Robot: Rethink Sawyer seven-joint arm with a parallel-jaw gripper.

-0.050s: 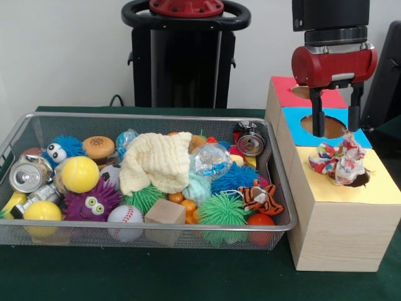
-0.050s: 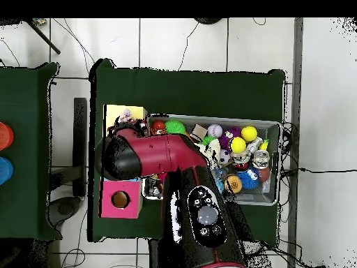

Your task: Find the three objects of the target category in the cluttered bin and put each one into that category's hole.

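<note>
Hovering empty with fingers spread, gripper point(image 1: 336, 119) sits above wrapper toy point(image 1: 337, 161) lying on yellow hole point(image 1: 359, 180), apparently just released.

Crumpled patterned cloth point(image 1: 339, 160) atop yellow box's hole point(image 1: 360, 180)

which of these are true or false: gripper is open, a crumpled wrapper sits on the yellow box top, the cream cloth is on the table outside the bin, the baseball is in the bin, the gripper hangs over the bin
1. The gripper is open. True: its fingers stand apart, holding nothing.
2. A crumpled wrapper sits on the yellow box top. True, over the hole.
3. The cream cloth lies outside the bin. False: it lies inside the wire bin, on the toys.
4. The baseball is in the bin. True.
5. The gripper hangs over the bin. False: it hangs over the boxes.
</note>
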